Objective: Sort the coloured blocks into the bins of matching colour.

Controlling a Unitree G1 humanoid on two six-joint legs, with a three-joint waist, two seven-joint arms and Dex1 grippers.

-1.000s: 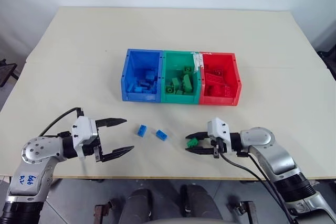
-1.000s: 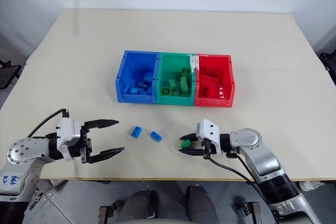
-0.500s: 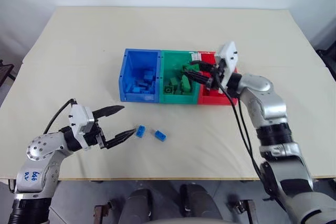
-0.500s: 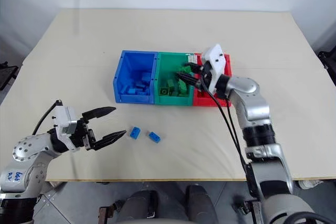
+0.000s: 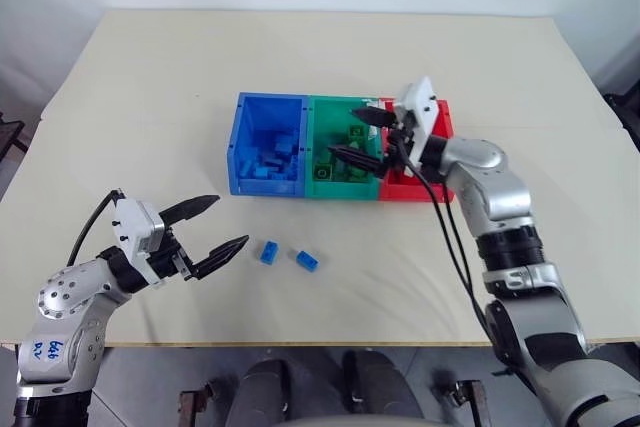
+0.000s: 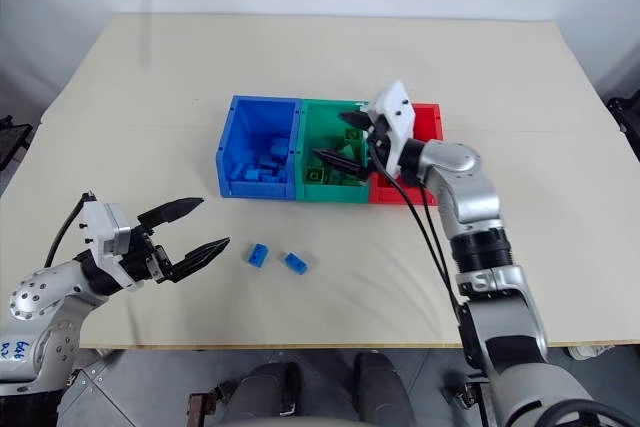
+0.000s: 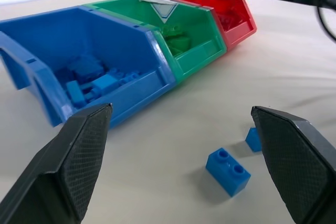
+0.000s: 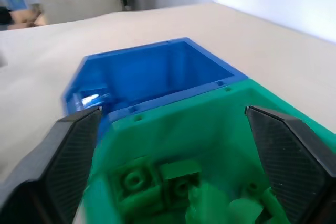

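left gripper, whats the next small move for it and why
Probably ease the left gripper forward to straddle the nearer blue block and close on it. Its jaws stand open just short of that block, two blue blocks lie loose on the table, and the right gripper, open, is over the green bin.

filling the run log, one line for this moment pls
right gripper: jaws open over green bin | left gripper: jaws open, near two blue blocks on table | left to sort: both blue blocks

Both arms are silver-grey with black cables, white wrist blocks and 2 black pointed fingers (image 5: 200,205) each.
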